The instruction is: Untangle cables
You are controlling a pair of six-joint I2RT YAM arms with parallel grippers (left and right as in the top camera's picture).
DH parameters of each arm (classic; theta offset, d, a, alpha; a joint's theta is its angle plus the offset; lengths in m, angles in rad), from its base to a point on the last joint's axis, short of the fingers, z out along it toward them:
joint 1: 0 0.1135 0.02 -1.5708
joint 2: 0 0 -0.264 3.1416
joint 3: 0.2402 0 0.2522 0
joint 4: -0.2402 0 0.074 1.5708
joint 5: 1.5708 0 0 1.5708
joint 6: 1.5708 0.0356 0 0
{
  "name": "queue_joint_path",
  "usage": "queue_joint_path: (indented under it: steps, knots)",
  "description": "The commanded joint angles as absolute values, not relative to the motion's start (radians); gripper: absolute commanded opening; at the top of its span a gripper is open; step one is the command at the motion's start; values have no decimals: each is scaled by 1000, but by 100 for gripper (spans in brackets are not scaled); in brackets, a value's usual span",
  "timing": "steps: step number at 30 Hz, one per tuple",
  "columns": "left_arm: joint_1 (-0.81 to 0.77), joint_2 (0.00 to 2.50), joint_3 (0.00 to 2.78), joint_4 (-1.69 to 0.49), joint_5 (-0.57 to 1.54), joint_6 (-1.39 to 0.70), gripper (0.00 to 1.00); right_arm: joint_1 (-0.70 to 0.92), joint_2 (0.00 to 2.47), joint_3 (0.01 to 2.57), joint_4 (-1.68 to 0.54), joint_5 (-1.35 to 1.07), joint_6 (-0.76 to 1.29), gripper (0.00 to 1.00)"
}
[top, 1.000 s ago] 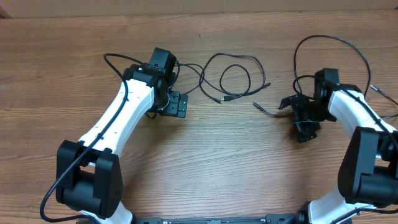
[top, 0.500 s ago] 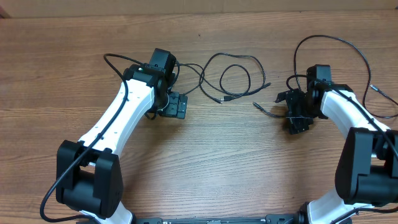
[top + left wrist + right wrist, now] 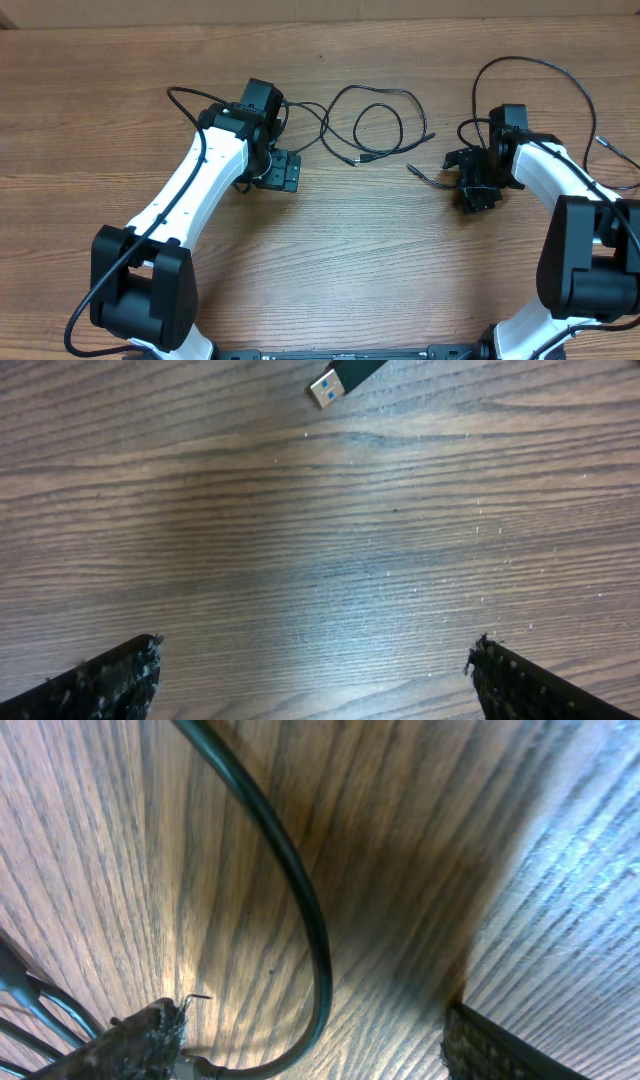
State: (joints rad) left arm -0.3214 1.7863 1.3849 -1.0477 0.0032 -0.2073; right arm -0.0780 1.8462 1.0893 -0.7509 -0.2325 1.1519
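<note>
Thin black cables [image 3: 372,112] loop on the wooden table between the arms, with plug ends near the middle. Another thin cable [image 3: 530,66] arcs from my right gripper up and round to the right. My left gripper [image 3: 282,169] rests just left of the loops, open and empty [image 3: 315,672]; a silver-tipped USB plug [image 3: 328,386] lies ahead of it. My right gripper [image 3: 470,181] is low over a cable end [image 3: 424,177]. In the right wrist view a cable [image 3: 300,895] curves down between the spread fingers of that gripper [image 3: 310,1042], which is open and does not pinch it.
The wooden table [image 3: 380,260] fills the view. A thicker black robot cable [image 3: 185,95] loops behind the left arm. More thin cable and a plug end [image 3: 603,141] lie beside the right arm near the table's right edge.
My right gripper has shifted left and slightly up, over the cable end, and its jaws have narrowed somewhat. The left arm and the central loops have not moved.
</note>
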Motion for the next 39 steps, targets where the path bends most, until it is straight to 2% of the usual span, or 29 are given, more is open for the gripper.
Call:
queue_joint_path:
  steps: [1, 4, 9, 10, 14, 22, 28, 39]
  knots:
    - [-328, 1778, 1383, -1056, -7, -195, 100, -72, 1942, 1066, -729, -204, 1145, 72]
    - [-328, 1778, 1383, -1065, -7, -195, 100, -72, 1943, 1066, -726, -204, 1144, 59]
    - [-328, 1778, 1383, -1069, -7, -195, 100, -72, 1943, 1067, -723, -204, 1117, 31]
    - [-328, 1778, 1383, -1069, -7, -196, 100, -72, 1943, 1067, -722, -203, 1098, 23]
    - [-328, 1778, 1383, -1068, -7, -196, 100, -72, 1943, 1067, -723, -203, 1090, 4]
    - [-328, 1778, 1383, -1068, -7, -196, 100, -72, 1943, 1067, -722, -203, 1089, 4]
    - [-328, 1778, 1383, -1068, -7, -196, 100, -76, 1943, 1127, -733, -197, 981, 4]
    - [-328, 1778, 1383, -1074, -7, -207, 100, -171, 1943, 1588, -983, 21, 675, 4]
